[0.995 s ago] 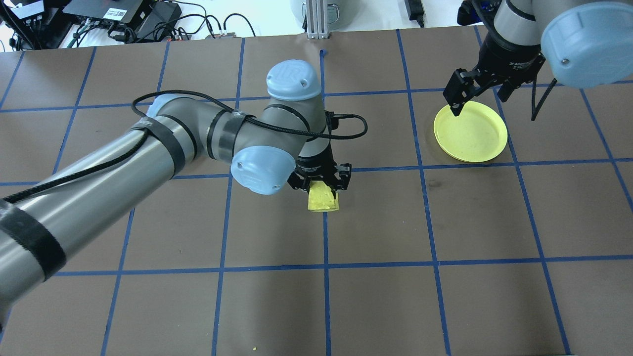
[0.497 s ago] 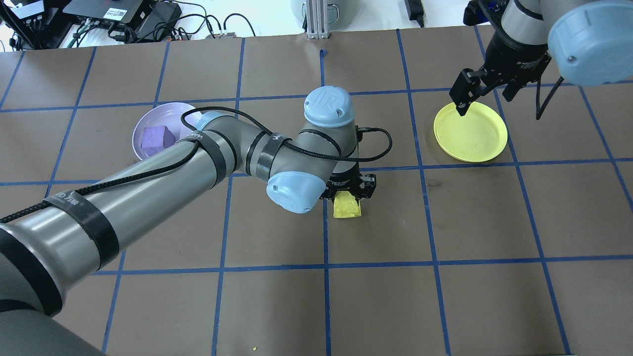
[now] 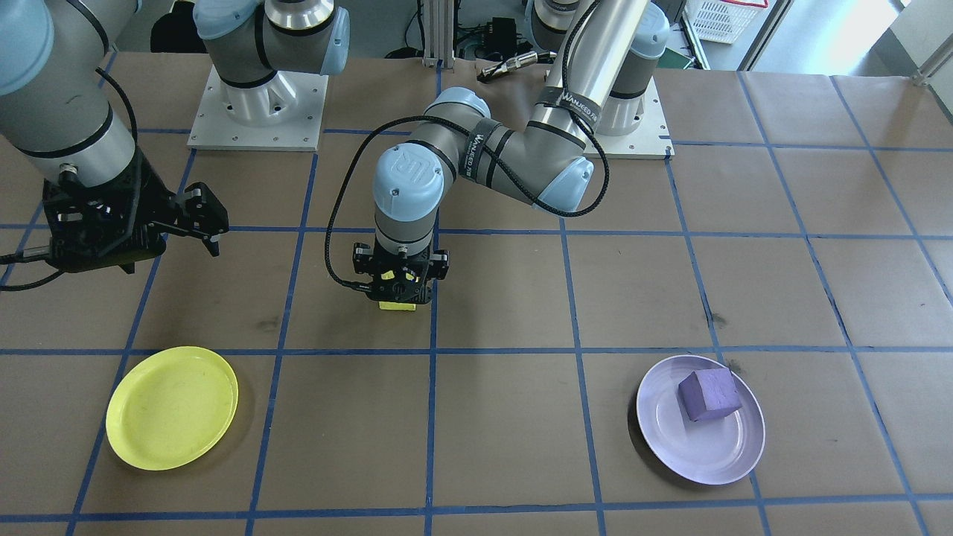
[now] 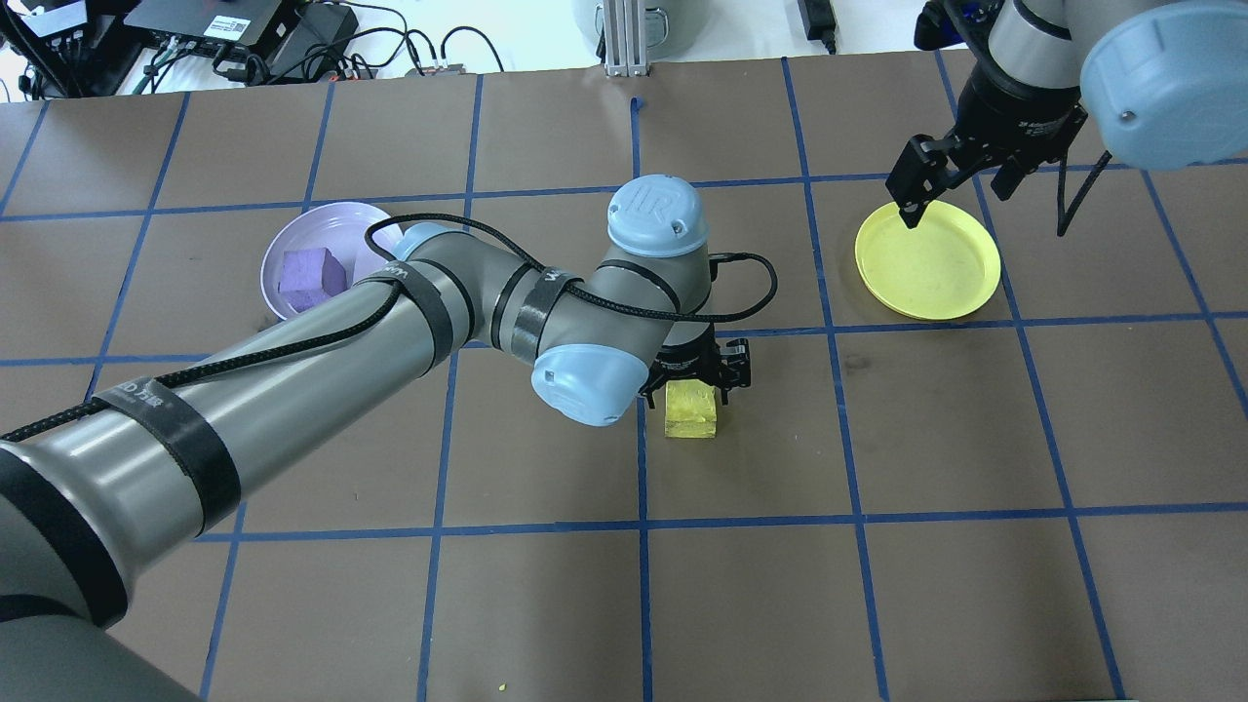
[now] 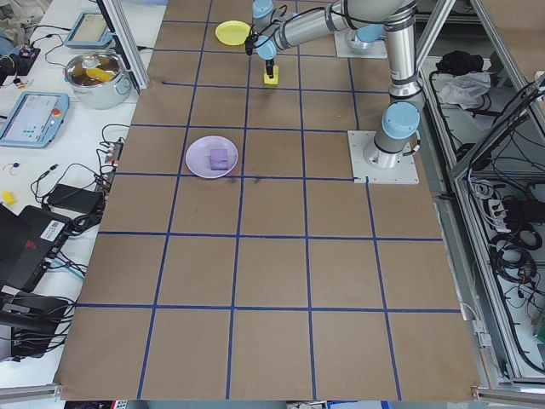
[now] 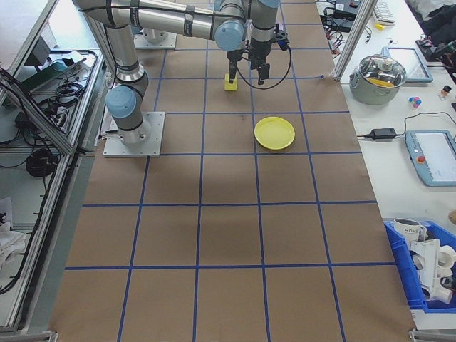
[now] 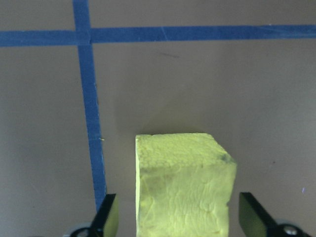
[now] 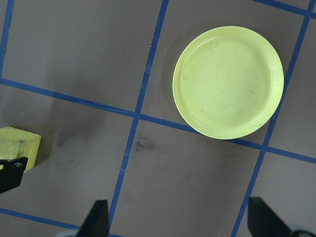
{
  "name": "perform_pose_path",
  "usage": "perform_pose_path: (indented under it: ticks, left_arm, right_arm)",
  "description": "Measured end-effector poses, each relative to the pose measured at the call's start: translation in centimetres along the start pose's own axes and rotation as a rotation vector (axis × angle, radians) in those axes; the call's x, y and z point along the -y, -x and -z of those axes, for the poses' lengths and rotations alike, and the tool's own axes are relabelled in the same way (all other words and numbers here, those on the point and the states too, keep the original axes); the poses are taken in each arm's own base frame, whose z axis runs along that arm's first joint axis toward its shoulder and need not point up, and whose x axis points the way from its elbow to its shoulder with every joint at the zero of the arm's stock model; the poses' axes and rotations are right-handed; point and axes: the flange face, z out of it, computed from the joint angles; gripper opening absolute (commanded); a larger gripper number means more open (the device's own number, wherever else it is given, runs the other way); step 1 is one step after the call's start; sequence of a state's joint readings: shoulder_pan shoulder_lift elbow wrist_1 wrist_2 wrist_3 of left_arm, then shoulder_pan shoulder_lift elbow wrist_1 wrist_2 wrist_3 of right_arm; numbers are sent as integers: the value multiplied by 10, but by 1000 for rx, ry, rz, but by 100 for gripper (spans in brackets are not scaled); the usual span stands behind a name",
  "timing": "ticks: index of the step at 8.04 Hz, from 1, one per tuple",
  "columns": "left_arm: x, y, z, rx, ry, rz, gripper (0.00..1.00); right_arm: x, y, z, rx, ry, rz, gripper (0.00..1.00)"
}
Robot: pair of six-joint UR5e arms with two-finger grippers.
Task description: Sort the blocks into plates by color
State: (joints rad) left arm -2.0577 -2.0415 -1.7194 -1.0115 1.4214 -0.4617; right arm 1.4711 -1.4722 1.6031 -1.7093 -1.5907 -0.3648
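Observation:
The yellow block (image 4: pixel 690 414) (image 3: pixel 397 304) sits flat on the table by a blue tape line. My left gripper (image 4: pixel 694 375) (image 7: pixel 177 219) hangs straight over it, open. The fingers stand on either side of the block (image 7: pixel 182 187) with small gaps. The purple block (image 4: pixel 310 275) (image 3: pixel 709 394) lies in the lavender plate (image 4: pixel 341 219) (image 3: pixel 707 447). The yellow plate (image 4: pixel 928 261) (image 8: pixel 228 81) holds nothing. My right gripper (image 4: pixel 955 200) (image 8: pixel 180 222) hovers open over that plate's far rim, holding nothing.
Brown paper with a blue tape grid covers the table (image 4: pixel 877 585). Cables and electronics (image 4: pixel 244 39) lie beyond the far edge. A pot (image 6: pixel 383 71) and tablets sit on the side bench. Both arm bases (image 3: pixel 257 104) stand at the robot's side.
My left arm swung right with the yellow block, uncovering the lavender plate. The block was tilted in the fingers; now it rests flat with the jaws apart. The right gripper barely shifted.

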Motion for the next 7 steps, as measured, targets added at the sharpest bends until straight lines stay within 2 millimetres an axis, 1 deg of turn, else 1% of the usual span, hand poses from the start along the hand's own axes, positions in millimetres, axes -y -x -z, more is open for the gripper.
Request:
perform_pose_path:
  ticks: [2, 3, 4, 5, 6, 7]
  left_arm:
    - [1, 2, 14, -12, -24, -13, 100]
    - [3, 6, 23, -17, -38, -57, 100]
    - [10, 17, 36, -23, -59, -118, 100]
    - [25, 42, 53, -30, -82, -146, 100]
    - [42, 75, 71, -36, -104, -142, 100]
    - [55, 105, 87, -36, -126, -156, 100]
  right_arm:
    - [0, 0, 0, 1, 1, -7, 100]
    - [-1, 1, 0, 3, -1, -8, 100]
    - [-1, 1, 1, 7, -2, -8, 100]
    - [-2, 3, 3, 11, -5, -7, 100]
    - [-3, 4, 2, 17, 0, -11, 100]
    - [-4, 9, 2, 24, 3, -62, 100]
